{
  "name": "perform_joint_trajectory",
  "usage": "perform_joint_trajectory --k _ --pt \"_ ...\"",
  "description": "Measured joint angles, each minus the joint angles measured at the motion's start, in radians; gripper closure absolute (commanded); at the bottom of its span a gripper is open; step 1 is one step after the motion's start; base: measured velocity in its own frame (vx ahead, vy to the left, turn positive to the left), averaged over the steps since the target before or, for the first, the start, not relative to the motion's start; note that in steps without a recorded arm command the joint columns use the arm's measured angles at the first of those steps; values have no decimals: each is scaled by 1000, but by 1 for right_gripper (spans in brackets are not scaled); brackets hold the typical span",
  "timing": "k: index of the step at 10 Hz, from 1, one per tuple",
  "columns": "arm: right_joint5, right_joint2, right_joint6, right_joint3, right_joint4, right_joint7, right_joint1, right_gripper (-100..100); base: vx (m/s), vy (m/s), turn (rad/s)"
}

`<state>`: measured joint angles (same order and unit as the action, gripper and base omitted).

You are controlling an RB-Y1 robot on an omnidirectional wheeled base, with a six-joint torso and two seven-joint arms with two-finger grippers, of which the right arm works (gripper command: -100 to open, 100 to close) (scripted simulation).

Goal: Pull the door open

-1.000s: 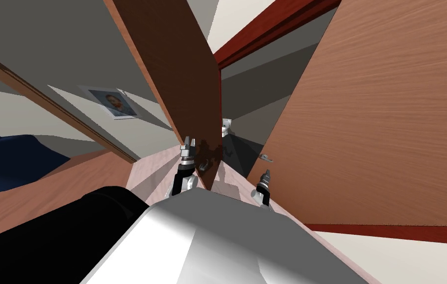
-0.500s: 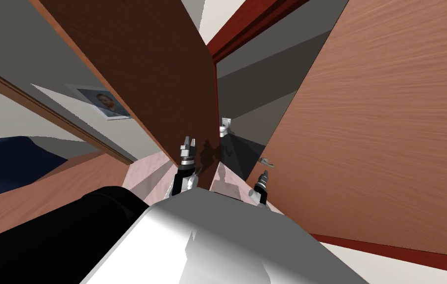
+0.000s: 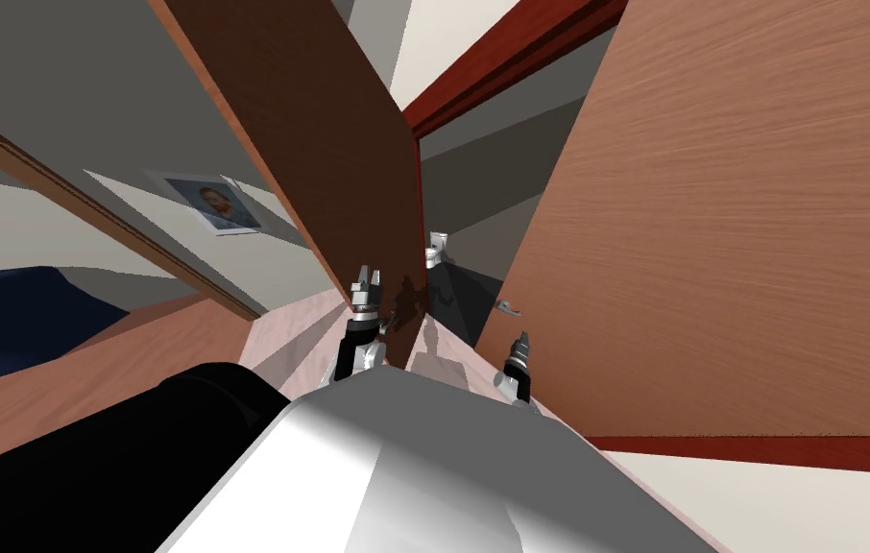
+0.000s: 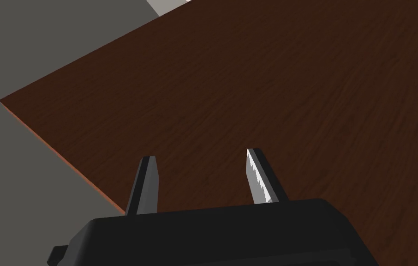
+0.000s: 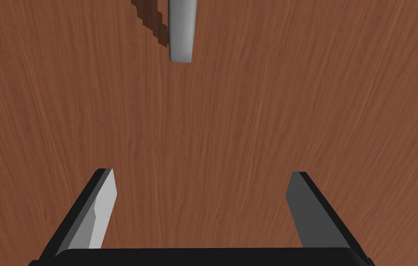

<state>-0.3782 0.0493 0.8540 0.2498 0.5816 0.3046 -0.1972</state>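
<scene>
Both are standing with fingers apart: left hand (image 4: 200, 154) facing the dark brown wooden door (image 4: 272, 92), right hand (image 5: 201, 172) facing a grey lever handle (image 5: 181, 32).

Left door (image 3: 327, 144) is dark brown — right door (image 3: 731, 240) lighter, grained; handle (image 5: 181, 32) grey.

— Is there any word, number or sign that you can read here?
— No, you will find nothing to read. The framed picture (image 3: 215, 204) on the grey wall (image 3: 68, 86) carries only a man's face. If it has a small caption or signature, you cannot tell it.
</scene>
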Motion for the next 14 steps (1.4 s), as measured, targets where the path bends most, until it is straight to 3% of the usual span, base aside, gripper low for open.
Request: perform_joint_trajectory --k 3,5,11,14 --pt "38 33 -6 1 -35 -49 -15 -100 63 58 -214" --pt "63 41 -15 1 -39 -77 -17 -100 155 81 -290" --pt "114 34 -15 3 -68 -136 -32 -100 217 18 -13" --pt "126 20 -21 4 -56 -145 -28 -100 202 -19 61"
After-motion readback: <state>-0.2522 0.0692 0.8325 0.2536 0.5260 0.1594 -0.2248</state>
